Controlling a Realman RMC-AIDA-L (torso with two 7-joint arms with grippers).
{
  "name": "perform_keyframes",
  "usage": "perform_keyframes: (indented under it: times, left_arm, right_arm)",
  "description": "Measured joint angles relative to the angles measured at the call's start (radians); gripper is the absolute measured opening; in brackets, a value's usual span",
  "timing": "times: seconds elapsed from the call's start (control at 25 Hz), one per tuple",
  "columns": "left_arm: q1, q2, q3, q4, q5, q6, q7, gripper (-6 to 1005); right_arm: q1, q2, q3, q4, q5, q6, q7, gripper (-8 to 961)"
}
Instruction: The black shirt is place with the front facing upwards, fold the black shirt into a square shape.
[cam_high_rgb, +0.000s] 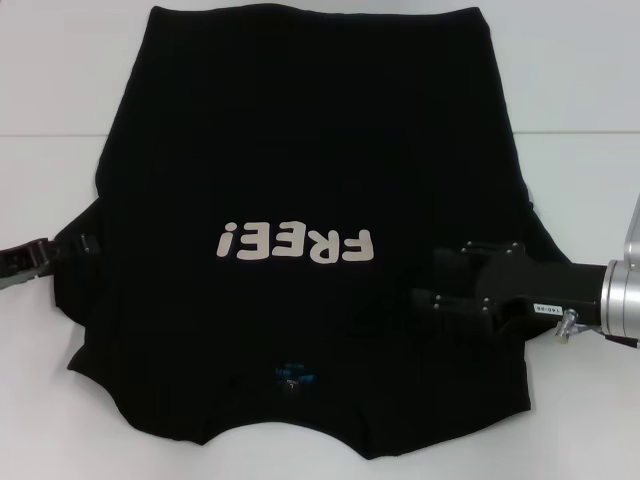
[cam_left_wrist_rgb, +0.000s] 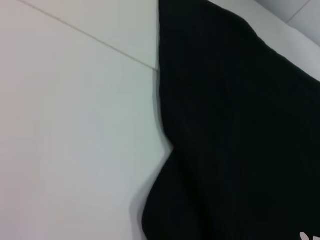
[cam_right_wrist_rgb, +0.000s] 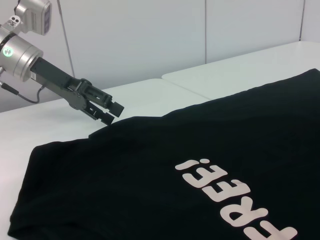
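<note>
The black shirt (cam_high_rgb: 300, 160) lies spread flat on the white table, front up. Its white "FREE!" lettering (cam_high_rgb: 295, 243) sits mid-chest and the blue neck label (cam_high_rgb: 295, 355) is near the table's front edge. My left gripper (cam_high_rgb: 82, 245) is at the shirt's left edge. In the right wrist view it (cam_right_wrist_rgb: 114, 113) shows its fingers wide open just above that edge of the shirt (cam_right_wrist_rgb: 165, 165). My right gripper (cam_high_rgb: 425, 277) hovers over the shirt's right side, beside the lettering, open with nothing seen between its fingers. The left wrist view shows the shirt's edge (cam_left_wrist_rgb: 240, 125) and bare table.
The white table (cam_high_rgb: 60, 100) has a seam line running across it behind the shirt's middle (cam_high_rgb: 570, 133). Bare table surface (cam_left_wrist_rgb: 75, 140) lies on both sides of the shirt. A pale wall (cam_right_wrist_rgb: 150, 35) stands behind the left arm.
</note>
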Motion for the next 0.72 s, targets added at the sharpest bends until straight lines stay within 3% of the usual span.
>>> perform_keyframes:
  times: [0.72]
  left_arm:
    - [-0.007,-0.005,-0.007,-0.002,-0.006,0.037,-0.006,902]
  right_arm:
    - [0.000,0.000,0.000,-0.001,0.000,-0.023,0.000,691]
